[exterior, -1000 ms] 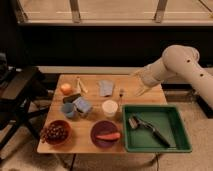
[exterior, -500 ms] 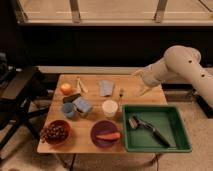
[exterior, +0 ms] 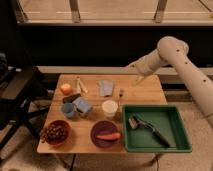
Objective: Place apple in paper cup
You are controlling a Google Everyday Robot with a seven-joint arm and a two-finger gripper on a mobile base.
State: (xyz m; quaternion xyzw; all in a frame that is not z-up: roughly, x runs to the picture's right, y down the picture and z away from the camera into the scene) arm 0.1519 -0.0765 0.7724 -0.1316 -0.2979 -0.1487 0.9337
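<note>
The apple (exterior: 65, 89), small and orange-red, lies on the wooden table (exterior: 150, 92) near its far left edge. The paper cup (exterior: 109, 108), short and cream-white, stands upright near the middle of the table, right of the blue mug (exterior: 69, 110). My gripper (exterior: 138, 78) hangs at the end of the white arm over the far right part of the table. It is well right of the apple, beyond the cup, and holds nothing that I can see.
A green tray (exterior: 172, 145) with a brush sits at the front right. A purple plate with a carrot (exterior: 108, 136) and a bowl of dark grapes (exterior: 54, 133) are at the front. A blue-grey cloth (exterior: 105, 87), a fork (exterior: 120, 95) and a black chair (exterior: 20, 95) also show.
The arm has moved toward the back over the far right of the table. The objects on the table have not moved.
</note>
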